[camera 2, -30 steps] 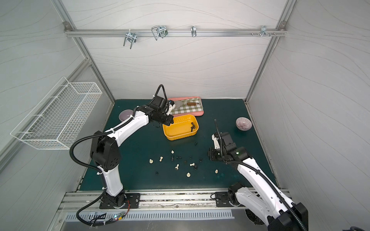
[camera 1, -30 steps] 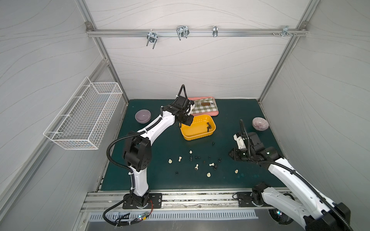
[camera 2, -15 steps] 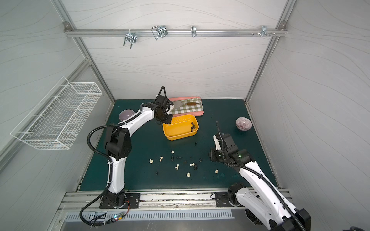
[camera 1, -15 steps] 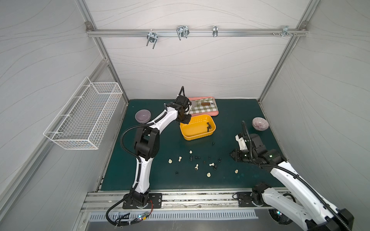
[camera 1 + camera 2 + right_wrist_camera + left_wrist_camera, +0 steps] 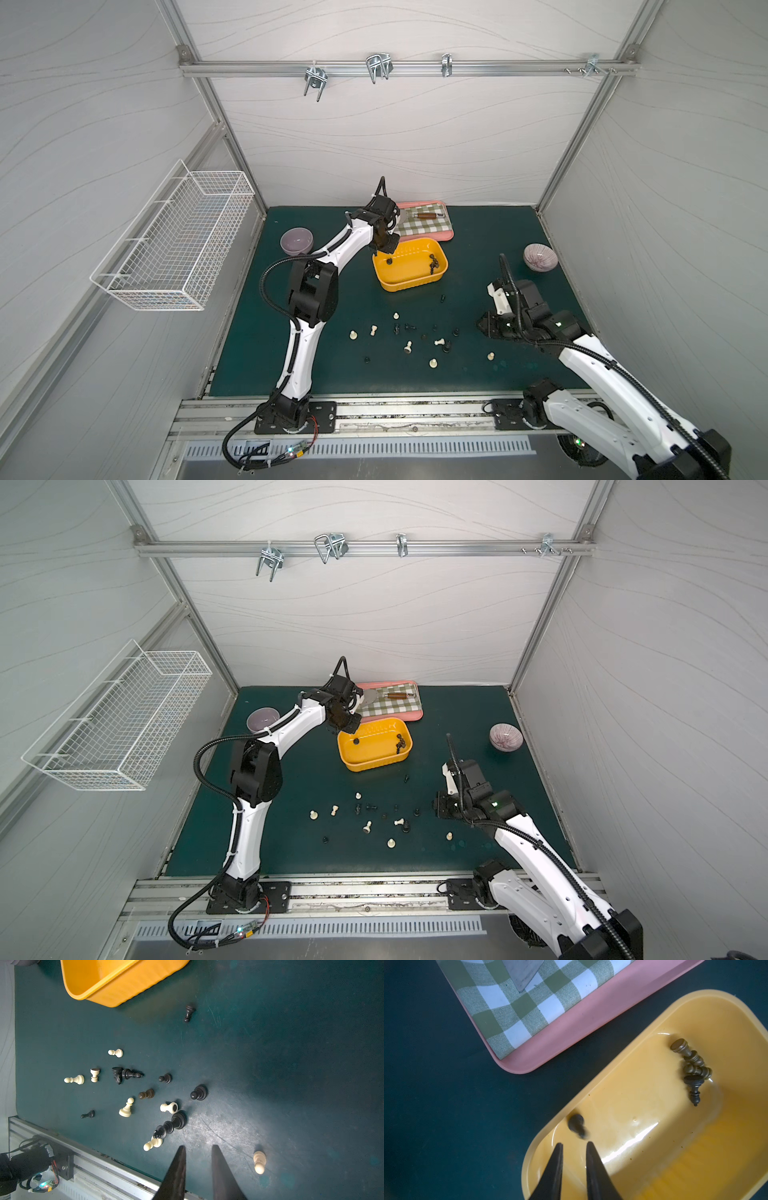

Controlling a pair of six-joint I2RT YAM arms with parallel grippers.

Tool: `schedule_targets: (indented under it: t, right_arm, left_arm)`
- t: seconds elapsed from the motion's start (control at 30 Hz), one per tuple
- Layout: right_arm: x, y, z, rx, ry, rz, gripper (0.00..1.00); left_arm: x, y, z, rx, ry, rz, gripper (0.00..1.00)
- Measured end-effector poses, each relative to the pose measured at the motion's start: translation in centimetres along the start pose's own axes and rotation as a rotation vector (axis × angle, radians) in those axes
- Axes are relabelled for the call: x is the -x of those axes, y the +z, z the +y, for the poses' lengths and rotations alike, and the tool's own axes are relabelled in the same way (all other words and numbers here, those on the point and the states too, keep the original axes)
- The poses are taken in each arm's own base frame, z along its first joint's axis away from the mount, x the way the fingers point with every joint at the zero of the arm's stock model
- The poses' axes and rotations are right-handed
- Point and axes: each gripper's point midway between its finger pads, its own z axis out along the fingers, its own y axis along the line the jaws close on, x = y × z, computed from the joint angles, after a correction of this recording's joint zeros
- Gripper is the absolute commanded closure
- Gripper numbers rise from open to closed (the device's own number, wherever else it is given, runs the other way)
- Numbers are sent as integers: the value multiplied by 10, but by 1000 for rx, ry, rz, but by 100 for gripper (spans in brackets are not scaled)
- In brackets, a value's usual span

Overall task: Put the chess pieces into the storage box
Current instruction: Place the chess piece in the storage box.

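Observation:
The storage box (image 5: 409, 286) (image 5: 374, 764) is a yellow-orange tub at mid-table. My left gripper (image 5: 574, 1143) (image 5: 388, 249) hangs open over its left corner with nothing between the jaws. Just beyond the tips a blurred dark piece (image 5: 576, 1123) (image 5: 389, 262) lies on the box floor. A small heap of dark pieces (image 5: 693, 1068) (image 5: 433, 263) lies at the box's other end. Several black and cream chess pieces (image 5: 415, 336) (image 5: 145, 1095) are scattered on the green mat in front. My right gripper (image 5: 198, 1146) (image 5: 484, 326) is open and empty low over the mat, beside a cream pawn (image 5: 259, 1162).
A pink tray (image 5: 446, 235) (image 5: 571, 1036) with a green checked cloth sits right behind the box. A lilac bowl (image 5: 296, 241) stands back left, a striped bowl (image 5: 540, 256) back right. A white wire basket (image 5: 178, 245) hangs on the left wall. The metal front rail (image 5: 104, 1167) borders the mat.
My left gripper has opened over the box's corner, and a dark piece now lies in the box below it. The left elbow has shifted. The right arm has hardly moved.

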Motion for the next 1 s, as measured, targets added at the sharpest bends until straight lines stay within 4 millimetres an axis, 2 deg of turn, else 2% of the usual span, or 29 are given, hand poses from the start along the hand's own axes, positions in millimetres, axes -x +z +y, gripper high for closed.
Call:
schedule_targets:
  t: [0.37,0.57,0.73,1.0]
  right_arm:
    - [1,-6,3,14,-6,-23,75]
    - [1,-9,4,22,-4,-33,76]
    - [-2,-6,5,18,-8,-14,76]
    - [-10,10,-2,-38,-6,60,73]
  left_arm:
    - [-2,0,2,10,5,0,70]
    - [-24,-2,0,3,-11,33,70]
    - [-30,-19,-4,-13,-26,13,69]
    - [-13,-55,-12,-54,-45,-95,69]
